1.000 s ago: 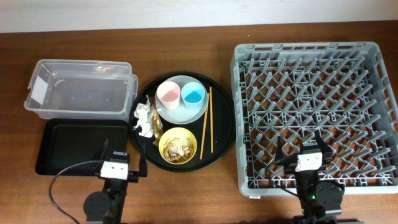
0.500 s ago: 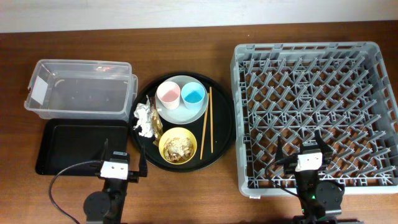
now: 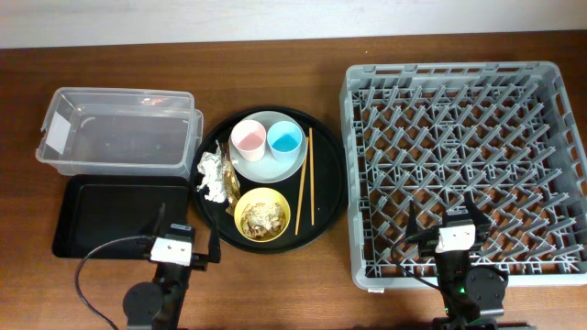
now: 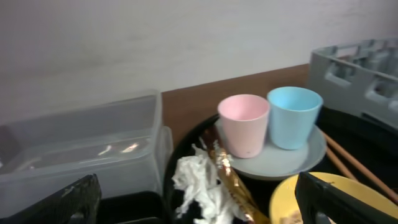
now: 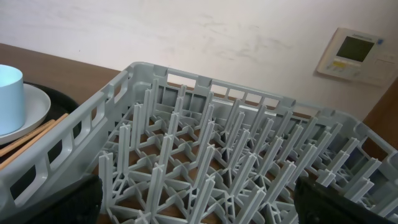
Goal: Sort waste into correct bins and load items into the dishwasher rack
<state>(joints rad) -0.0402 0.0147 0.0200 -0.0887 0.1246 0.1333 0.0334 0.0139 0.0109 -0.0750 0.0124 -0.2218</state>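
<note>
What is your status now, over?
Both claws open, empty: left claw facing tissue, right claw over rack. Tissue and dishes on round tray. Rack empty. Nothing in the way.

Left wrist view blurry; yellow bowl (image 4: 285,198) cut by bottom edge, my left pincer (image 4: 199,196) fingers cropped too.

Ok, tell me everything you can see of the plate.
The plate is round, pale grey-blue and smooth, with a shallow raised rim; the material could be ceramic or plastic. It lies flat in the back half of the round black tray. The pink cup and blue cup stand on it side by side. The tissue lies at its left edge and the chopsticks just to its right; contact is unclear.
</note>
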